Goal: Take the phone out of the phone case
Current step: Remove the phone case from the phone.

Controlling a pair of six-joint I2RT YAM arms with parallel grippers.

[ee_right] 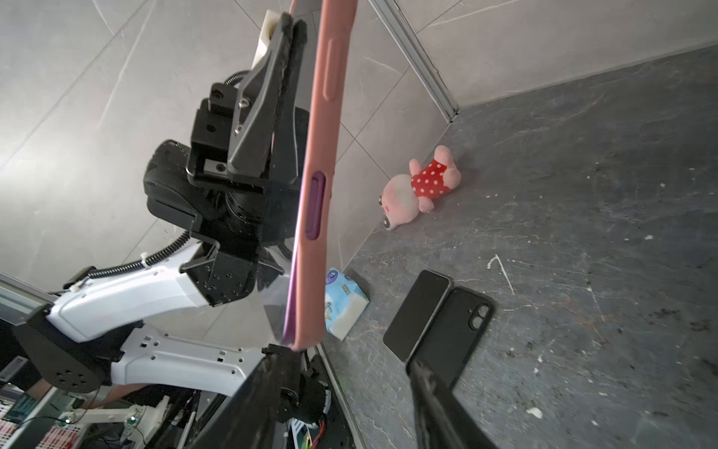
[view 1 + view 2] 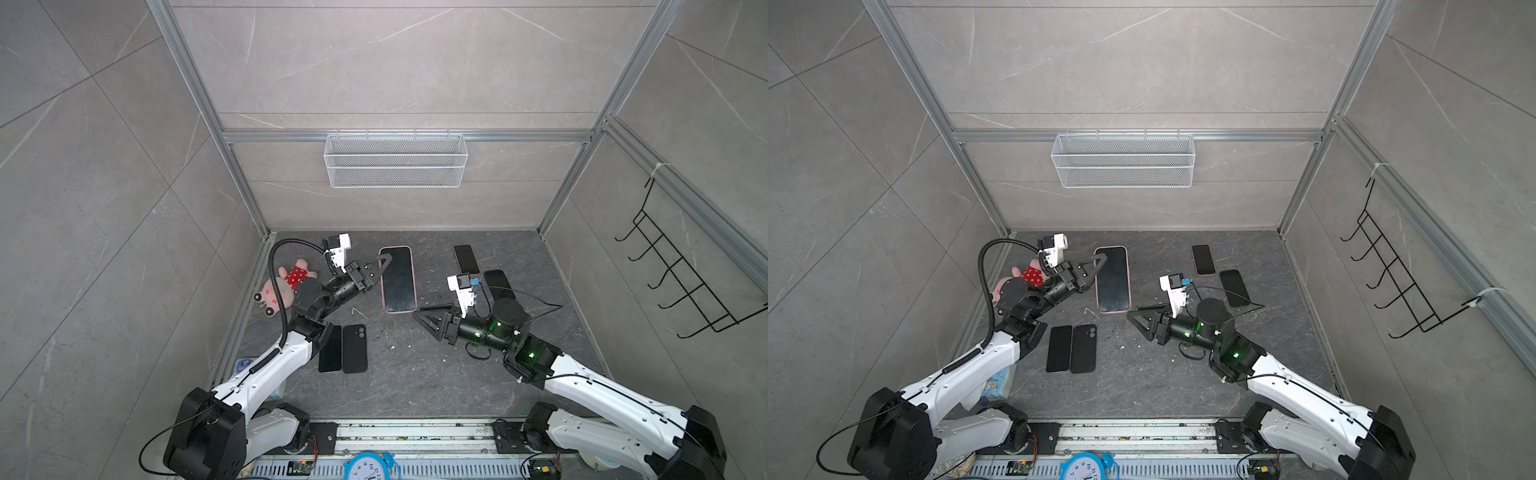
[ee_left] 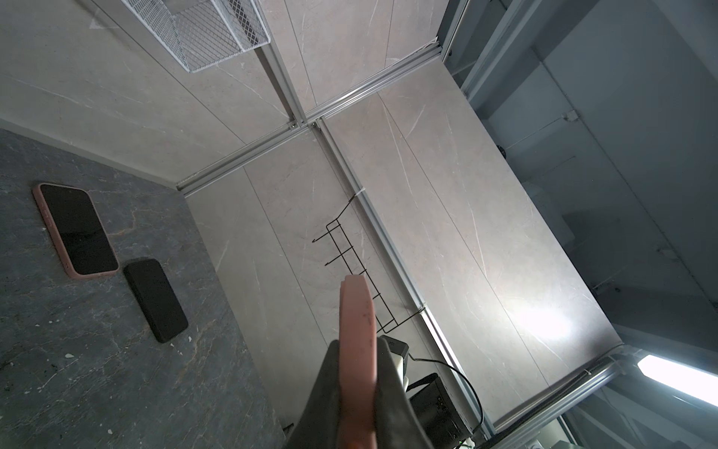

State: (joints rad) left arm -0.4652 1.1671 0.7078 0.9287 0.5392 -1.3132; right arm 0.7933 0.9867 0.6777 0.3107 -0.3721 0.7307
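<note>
The phone (image 2: 398, 279), in its case (image 1: 324, 116), is at centre frame in both top views, its upper left edge pinched by the closed left gripper (image 2: 384, 264). The right gripper (image 2: 417, 312), half open and empty, is just below its lower right corner.

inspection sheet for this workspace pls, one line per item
surface: dark table, scuffed, white crumbs
job's things: cased phone, pink case on it, lifted off the table
clutter: plush; black phone beside black case; two phones far right; tissue pack; clock at the front edge
grippers: left pincer shut on the cased phone's edge; right pincer open at its near end, contact unclear
cables: hose on left arm; thin cable at right wrist
surroundings: basket on back wall; rack on right wall
</note>
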